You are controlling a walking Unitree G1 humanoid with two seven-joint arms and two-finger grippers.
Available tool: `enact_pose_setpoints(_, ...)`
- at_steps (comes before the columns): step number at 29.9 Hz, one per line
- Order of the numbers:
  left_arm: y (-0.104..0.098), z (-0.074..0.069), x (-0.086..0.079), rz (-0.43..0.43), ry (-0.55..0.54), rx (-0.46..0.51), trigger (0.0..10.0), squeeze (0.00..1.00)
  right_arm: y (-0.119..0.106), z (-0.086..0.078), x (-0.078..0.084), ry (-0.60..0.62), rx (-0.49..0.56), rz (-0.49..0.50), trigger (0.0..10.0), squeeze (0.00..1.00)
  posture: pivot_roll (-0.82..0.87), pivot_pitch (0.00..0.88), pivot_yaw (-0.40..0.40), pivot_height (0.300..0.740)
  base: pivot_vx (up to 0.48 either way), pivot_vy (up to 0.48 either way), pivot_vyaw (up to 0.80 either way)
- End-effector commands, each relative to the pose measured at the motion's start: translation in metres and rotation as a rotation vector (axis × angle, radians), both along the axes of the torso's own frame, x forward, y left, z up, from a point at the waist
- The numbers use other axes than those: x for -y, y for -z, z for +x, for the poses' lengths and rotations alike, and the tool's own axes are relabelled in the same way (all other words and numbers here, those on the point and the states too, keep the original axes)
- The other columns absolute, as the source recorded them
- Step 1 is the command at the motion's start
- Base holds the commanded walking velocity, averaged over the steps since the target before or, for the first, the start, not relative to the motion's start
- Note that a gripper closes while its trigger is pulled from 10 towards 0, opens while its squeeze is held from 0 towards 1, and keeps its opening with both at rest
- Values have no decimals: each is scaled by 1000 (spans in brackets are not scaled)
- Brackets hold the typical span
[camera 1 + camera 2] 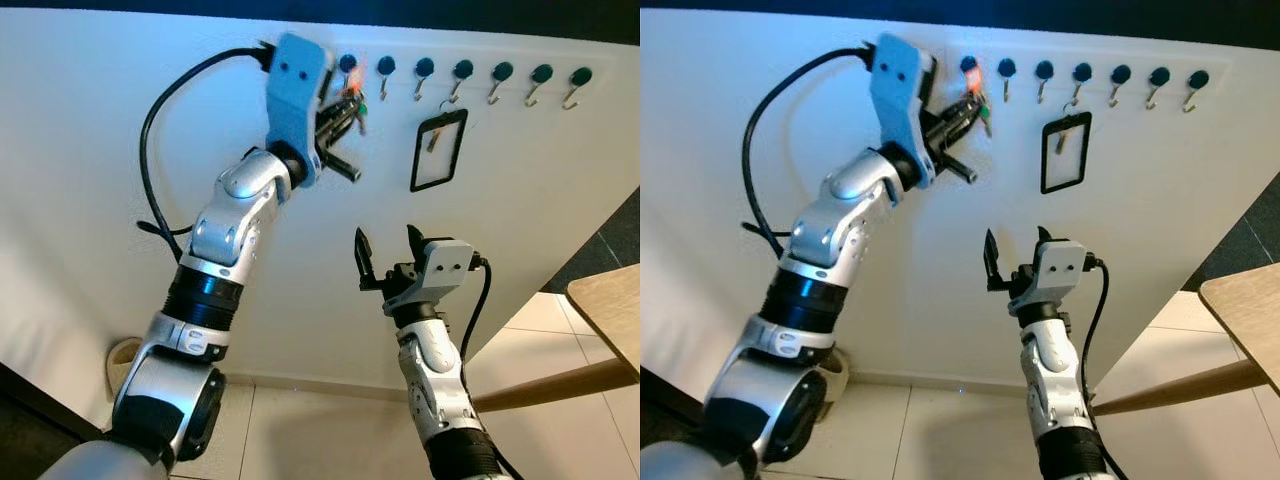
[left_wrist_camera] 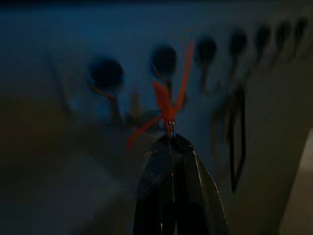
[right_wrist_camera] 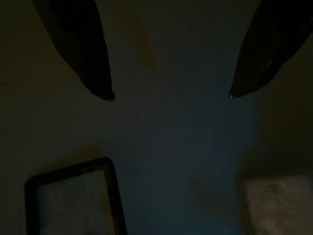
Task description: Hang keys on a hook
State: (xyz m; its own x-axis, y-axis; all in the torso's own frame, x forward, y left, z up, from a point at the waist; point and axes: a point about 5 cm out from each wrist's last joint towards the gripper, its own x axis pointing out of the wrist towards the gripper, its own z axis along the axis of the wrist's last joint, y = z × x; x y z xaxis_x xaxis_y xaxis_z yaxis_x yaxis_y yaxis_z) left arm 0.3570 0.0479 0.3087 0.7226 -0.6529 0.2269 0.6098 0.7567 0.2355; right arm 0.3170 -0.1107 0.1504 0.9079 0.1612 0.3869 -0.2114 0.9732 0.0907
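A row of dark round hooks (image 1: 463, 70) runs along the top of the white wall. My left gripper (image 1: 345, 105) is raised to the leftmost hooks and is shut on a bunch of keys (image 1: 353, 100) with a red tag (image 2: 166, 100). In the left wrist view the black fingertips (image 2: 171, 147) pinch the key ring just below a hook (image 2: 164, 61). My right gripper (image 1: 385, 245) stands open lower down, away from the hooks, with nothing between its fingers (image 3: 98, 63).
A black-framed badge holder (image 1: 438, 150) hangs from a hook further right. A wooden table edge (image 1: 610, 310) juts in at the right. A small round bin (image 1: 125, 360) sits on the tiled floor by the wall.
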Motion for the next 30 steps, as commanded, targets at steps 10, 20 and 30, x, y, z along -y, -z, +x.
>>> enact_pose_setpoints(10,5,0,-7,56,-36,-22,10000,0,1,-1,1,0,-4,0,10000,0,19,113,-16,740,0,0,0)
enact_pose_setpoints(20,1,3,-18,-7,-144,-5,10000,0,1,-2,2,6,-4,-1,10000,0,16,117,-14,740,0,0,0)
enact_pose_setpoints(30,-44,-5,-52,-338,-263,226,10000,0,1,-1,1,3,-4,0,10000,0,19,117,-16,740,0,0,0)
